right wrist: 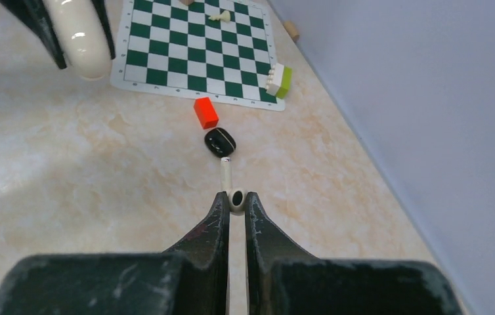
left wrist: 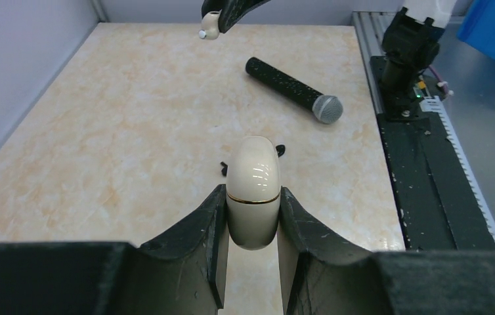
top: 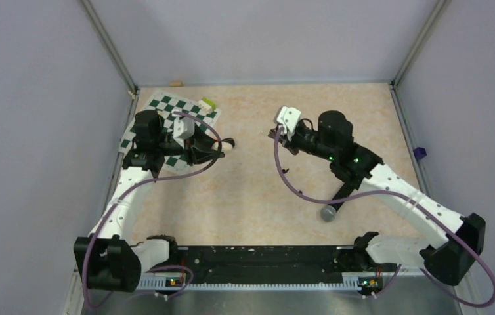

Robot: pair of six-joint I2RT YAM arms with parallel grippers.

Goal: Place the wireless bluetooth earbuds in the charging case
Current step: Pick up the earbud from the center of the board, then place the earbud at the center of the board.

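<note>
– Earbud (right wrist: pixel 236 199) first: where is it?
– Your right fingers (right wrist: pixel 215 223) are pinched together on it, above the counter (left wrist: pixel 133 118): cream-white, dark ring on its head, thin stem pointing forward.
– And the charging case (left wrist: pixel 253 190)?
– Clamped between your left fingers (left wrist: pixel 199 230), well apart from the bud: a glossy cream pill with a fine gold seam, its lower end showing between them.
– Beyond?
– You'll see a glossy black oval (right wrist: pixel 220 142) just beside an orange-red block (right wrist: pixel 205 112); the two tiny black bits (left wrist: pixel 280 149) are too small to make out.

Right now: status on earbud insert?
Left gripper shut on cream case. Right gripper shut on white earbud. Earbud not yet at case. Mic lies off to the side.
</note>
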